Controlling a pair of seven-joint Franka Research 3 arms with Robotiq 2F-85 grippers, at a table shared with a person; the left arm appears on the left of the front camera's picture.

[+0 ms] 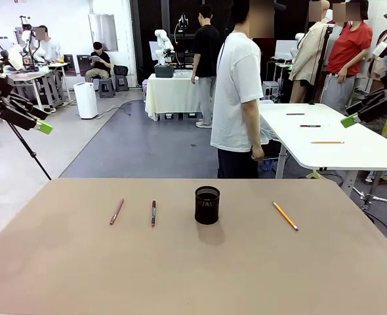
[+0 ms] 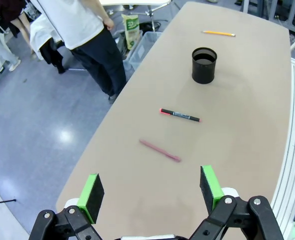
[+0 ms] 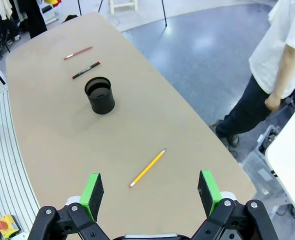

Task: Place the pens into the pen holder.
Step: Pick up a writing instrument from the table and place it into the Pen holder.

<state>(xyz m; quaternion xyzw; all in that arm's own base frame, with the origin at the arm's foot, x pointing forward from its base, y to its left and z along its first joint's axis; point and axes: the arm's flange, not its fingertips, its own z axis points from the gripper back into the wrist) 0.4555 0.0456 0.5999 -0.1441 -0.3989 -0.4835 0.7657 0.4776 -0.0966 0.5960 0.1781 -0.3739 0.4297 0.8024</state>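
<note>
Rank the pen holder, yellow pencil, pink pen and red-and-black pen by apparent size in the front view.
1. pen holder, bulkiest
2. yellow pencil, longest stick
3. pink pen and red-and-black pen: look alike, unranked

I see the black mesh holder (image 1: 207,205) standing upright mid-counter (image 1: 193,275), nothing in it. On its left the red-and-black pen (image 1: 153,213) lies flat, with the pink pen (image 1: 117,211) farther left, the two apart. The yellow pencil (image 1: 285,215) lies slanted, well to the holder's right.
</note>
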